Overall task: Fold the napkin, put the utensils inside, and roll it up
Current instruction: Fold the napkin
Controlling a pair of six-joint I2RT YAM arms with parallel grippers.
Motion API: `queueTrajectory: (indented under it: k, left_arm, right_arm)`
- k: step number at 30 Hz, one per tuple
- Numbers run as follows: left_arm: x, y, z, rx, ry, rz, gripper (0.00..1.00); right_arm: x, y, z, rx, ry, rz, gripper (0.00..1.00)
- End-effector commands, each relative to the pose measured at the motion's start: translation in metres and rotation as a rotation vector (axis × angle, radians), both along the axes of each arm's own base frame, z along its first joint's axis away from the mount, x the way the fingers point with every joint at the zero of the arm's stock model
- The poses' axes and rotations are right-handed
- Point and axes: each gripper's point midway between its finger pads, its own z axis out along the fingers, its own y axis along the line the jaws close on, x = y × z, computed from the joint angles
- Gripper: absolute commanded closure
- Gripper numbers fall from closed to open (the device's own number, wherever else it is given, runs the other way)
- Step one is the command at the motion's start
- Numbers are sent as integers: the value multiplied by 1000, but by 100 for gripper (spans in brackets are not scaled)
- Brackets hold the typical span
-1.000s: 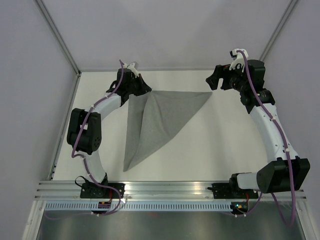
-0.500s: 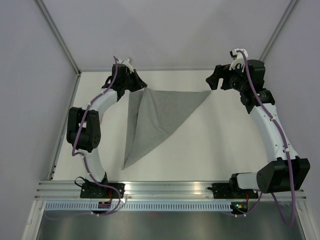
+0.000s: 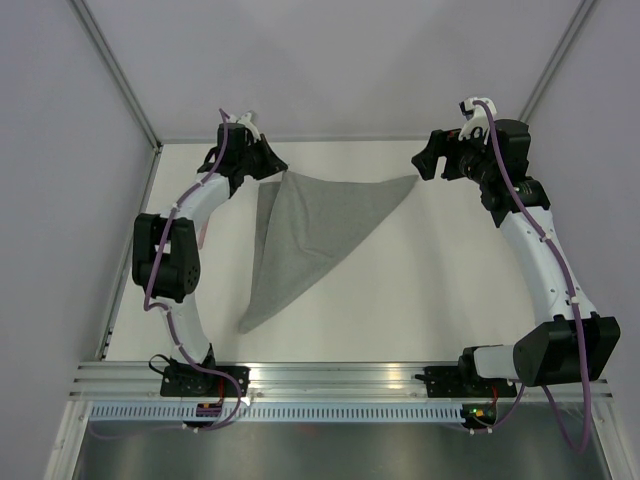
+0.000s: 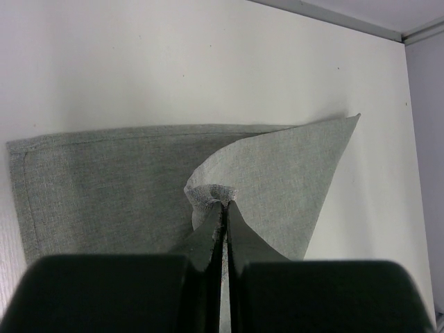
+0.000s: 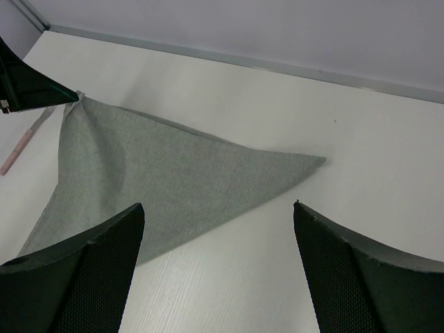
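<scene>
One grey napkin [image 3: 322, 214] stretches from the far side of the white table [image 3: 430, 300] nearly to its near edge. It is folded into a rough triangle, with one long tip reaching toward the near left and another pointing to the far right.

The left gripper [image 4: 223, 207] has its two fingers pressed together on a napkin corner, with only a sliver of cloth between them. The pinched corner curls up off the layer beneath at the napkin's far-left end. From overhead the same left gripper [image 3: 270, 165] sits at that raised peak.

The right gripper [image 5: 216, 208] is spread wide and holds nothing. It hangs above the table near the napkin's far-right tip without touching the cloth.

One utensil shows in the right wrist view: a pink-handled fork [image 5: 26, 137], flat on the table just beside the napkin's left edge.
</scene>
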Motion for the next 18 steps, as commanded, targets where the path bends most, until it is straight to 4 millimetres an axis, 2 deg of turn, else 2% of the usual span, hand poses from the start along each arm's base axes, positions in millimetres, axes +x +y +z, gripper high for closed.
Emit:
queueTrajectory:
  k: [1,6,18]
  left_arm:
    - [3,5,8,-1,-13,2,98]
    - [0,10,16,7,-32,22,98]
    - [-4,23,17,23,-34,73,98]
  right_arm:
    - [-1,1,-4,8,21,2,7]
    - [-1,1,-6,8,24,3,7]
    - [-2,1,-7,6,26,5,7]
